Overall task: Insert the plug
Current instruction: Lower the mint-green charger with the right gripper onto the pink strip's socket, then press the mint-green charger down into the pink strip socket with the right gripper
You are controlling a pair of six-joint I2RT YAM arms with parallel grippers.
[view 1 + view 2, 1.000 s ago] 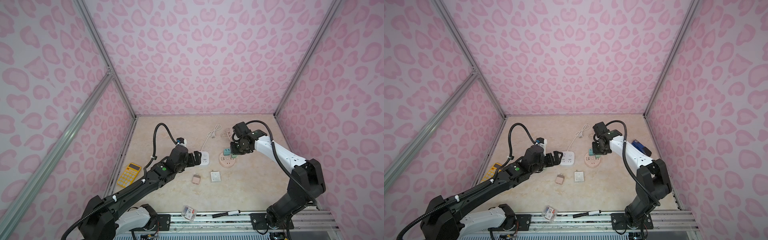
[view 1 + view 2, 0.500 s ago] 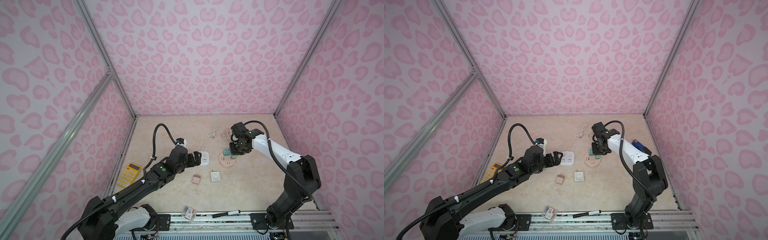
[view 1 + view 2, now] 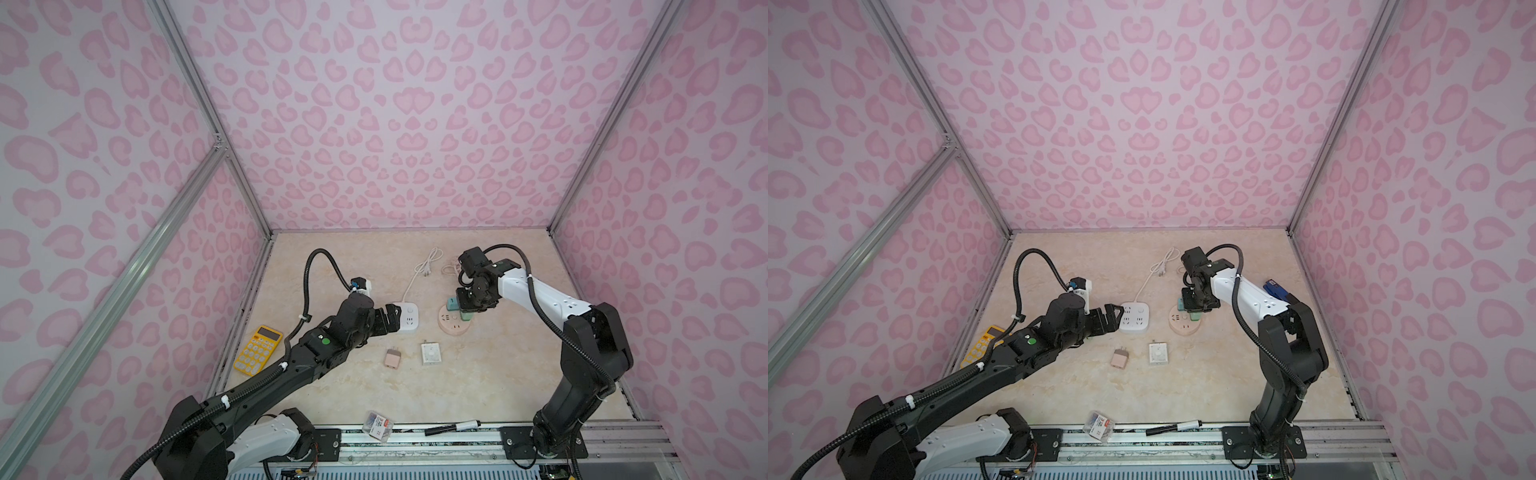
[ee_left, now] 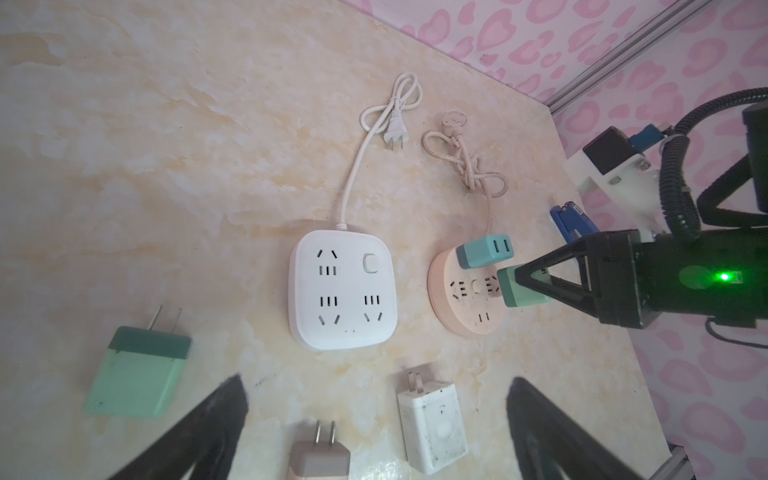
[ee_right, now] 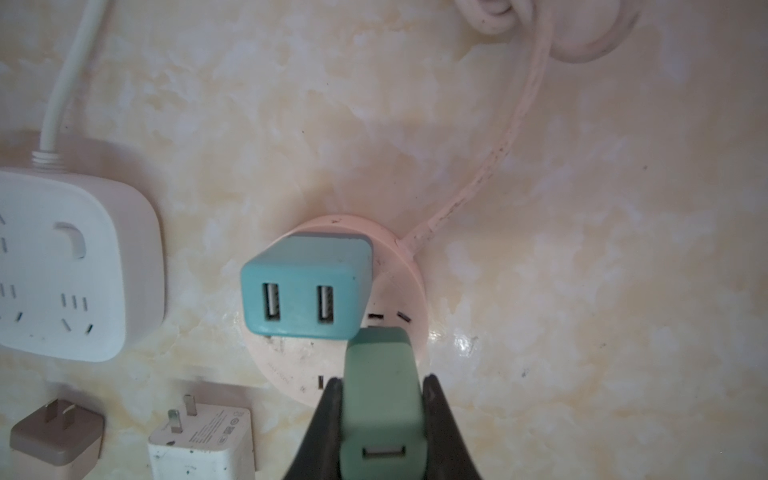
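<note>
My right gripper is shut on a light green plug. The plug's dark front end sits at the face of the round pink power strip, just beside a pair of slots, and its prongs are hidden. A blue two-port charger stands plugged into the same strip. In both top views the right gripper hangs over the pink strip. My left gripper is open and empty, next to the white square power strip.
A pink-brown charger, a white charger and another green charger lie loose on the table. A yellow calculator lies at the left wall. A blue object lies at the right. A marker and a small box rest at the front rail.
The right arm's elbow has swung a little to the left, with the green plug staying at the pink strip. The left arm has not moved.
</note>
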